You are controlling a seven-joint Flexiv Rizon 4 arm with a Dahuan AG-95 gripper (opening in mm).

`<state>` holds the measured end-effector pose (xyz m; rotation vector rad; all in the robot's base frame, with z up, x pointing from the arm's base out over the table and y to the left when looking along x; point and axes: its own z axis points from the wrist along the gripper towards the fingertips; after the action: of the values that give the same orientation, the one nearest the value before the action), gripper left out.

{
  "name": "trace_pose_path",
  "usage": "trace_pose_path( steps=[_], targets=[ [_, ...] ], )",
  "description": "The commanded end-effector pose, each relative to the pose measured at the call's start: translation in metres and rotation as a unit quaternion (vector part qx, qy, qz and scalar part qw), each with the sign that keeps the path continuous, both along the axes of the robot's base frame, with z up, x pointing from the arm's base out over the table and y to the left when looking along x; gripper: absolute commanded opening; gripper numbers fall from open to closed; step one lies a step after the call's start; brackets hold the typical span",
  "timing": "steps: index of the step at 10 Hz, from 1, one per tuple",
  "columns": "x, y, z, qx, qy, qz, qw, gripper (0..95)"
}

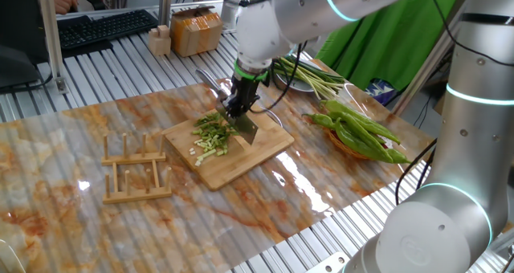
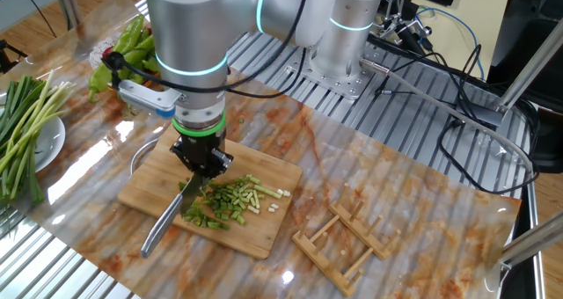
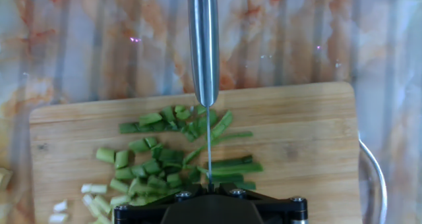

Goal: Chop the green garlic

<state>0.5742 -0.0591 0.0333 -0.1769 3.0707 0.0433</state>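
The green garlic [image 1: 210, 136] lies chopped into short green and pale bits on a bamboo cutting board [image 1: 249, 159]. The same heap of garlic [image 2: 230, 202] shows in the other fixed view, and it fills the left half of the board [image 3: 303, 145] in the hand view as bits [image 3: 158, 165]. My gripper [image 1: 238, 108] is right above the heap, shut on a steel knife [image 2: 167, 220]. The knife's blade [image 3: 209, 145] stands edge-down among the pieces, and its handle [image 3: 204, 39] points away from the hand. In the other fixed view the gripper [image 2: 202, 165] stands upright over the board [image 2: 149, 189].
Glossy green peppers [image 1: 361, 128] lie to the right of the board. A plate of long uncut stalks [image 1: 309, 76] stands behind it. A wooden rack [image 1: 136, 169] stands to the left. A cardboard box [image 1: 195, 30] and a keyboard [image 1: 104, 28] are at the back.
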Motion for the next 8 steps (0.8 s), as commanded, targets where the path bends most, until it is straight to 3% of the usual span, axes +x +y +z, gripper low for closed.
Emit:
trace_pose_path(
  steps=[1, 3, 5, 7, 8],
  targets=[
    [-0.003, 0.005, -0.031, 0.010, -0.011, -0.004, 0.9999, 0.0],
    [-0.002, 0.006, -0.030, 0.016, -0.008, -0.007, 0.9998, 0.0],
    [-0.001, 0.006, -0.026, 0.008, -0.004, -0.005, 0.9999, 0.0],
    [0.001, 0.005, -0.011, 0.009, 0.009, -0.004, 0.9999, 0.0],
    [0.002, 0.005, 0.002, 0.001, 0.016, -0.002, 0.9999, 0.0]
  ],
)
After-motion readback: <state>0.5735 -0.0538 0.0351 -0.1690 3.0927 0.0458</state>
